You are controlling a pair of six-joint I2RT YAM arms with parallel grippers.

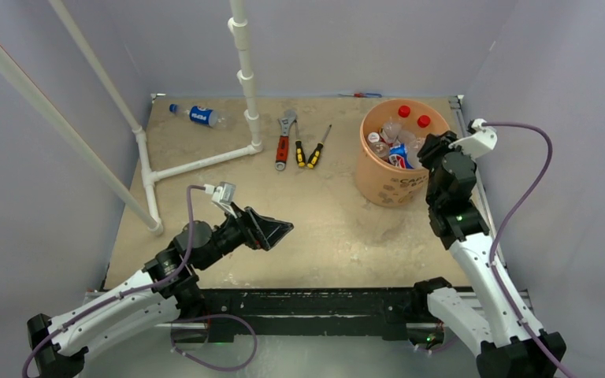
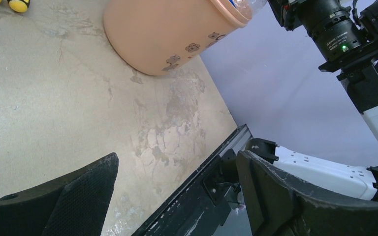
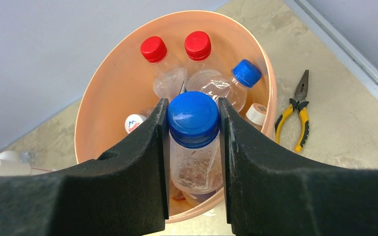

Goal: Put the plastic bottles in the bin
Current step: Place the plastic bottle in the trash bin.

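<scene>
The orange bin [image 1: 386,185] stands at the right of the table and holds several plastic bottles [image 1: 398,150]. In the right wrist view my right gripper [image 3: 193,105] is shut on a clear bottle with a blue cap [image 3: 197,162], held upright over the bin's rim [image 3: 103,93]. Below it lie bottles with red caps [image 3: 153,49], a blue cap [image 3: 246,73] and a white cap [image 3: 256,114]. One Pepsi bottle [image 1: 198,116] lies at the back left of the table. My left gripper [image 1: 280,231] is open and empty over the table's middle; it also shows in the left wrist view [image 2: 177,169].
A white pipe frame [image 1: 197,161] stands at the back left. A red-handled wrench [image 1: 284,138] and two yellow-black screwdrivers [image 1: 311,150] lie at the back middle. Yellow-handled pliers [image 3: 295,115] lie on the table beside the bin. Walls close in on the left, right and back sides.
</scene>
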